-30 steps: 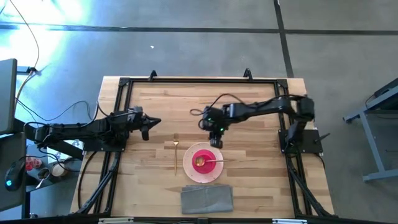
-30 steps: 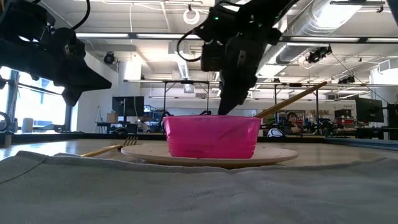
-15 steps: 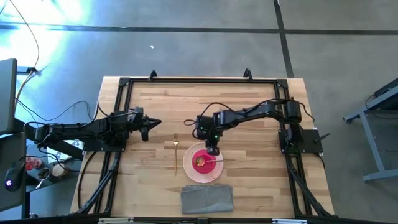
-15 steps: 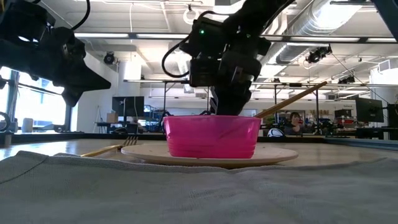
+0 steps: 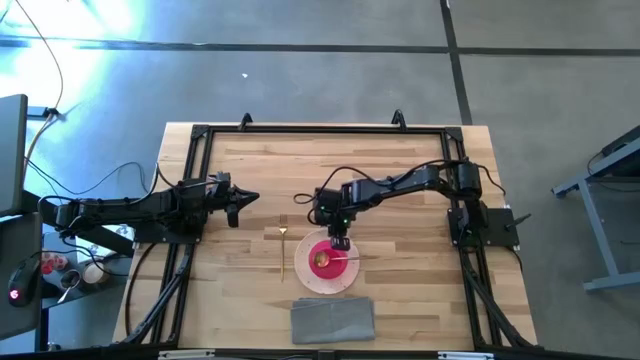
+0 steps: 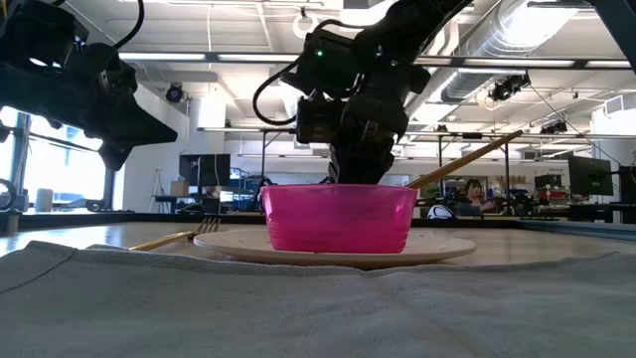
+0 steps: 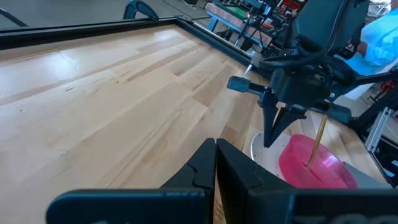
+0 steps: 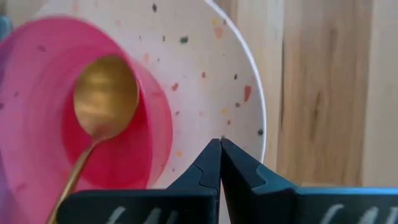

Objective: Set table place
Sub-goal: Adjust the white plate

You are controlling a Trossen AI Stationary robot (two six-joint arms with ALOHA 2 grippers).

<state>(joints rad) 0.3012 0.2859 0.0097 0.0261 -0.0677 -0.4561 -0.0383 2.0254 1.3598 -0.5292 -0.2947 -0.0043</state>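
Note:
The speckled off-white plate lies on the wood table with the pink bowl on it. The gold spoon lies with its scoop in the bowl, and its handle leans out over the bowl's rim. The gold fork lies flat on the table, left of the plate. My right gripper is shut and points down over the plate's far rim, behind the bowl. My left gripper is shut and empty, raised over the table's left part. My right gripper has its shut fingertips right at the plate's far rim, coming from above and pointing down. I cannot tell whether they touch the plate.
A folded grey cloth lies at the table's near edge, in front of the plate. The black rail frame runs around the tabletop. Bare wood shows at the far side and to the plate's right.
My right gripper has gone toward the table's left and near edges and down, from above the table behind the plate to the plate's far rim. It has stayed shut. Plate, bowl, spoon and fork have not moved.

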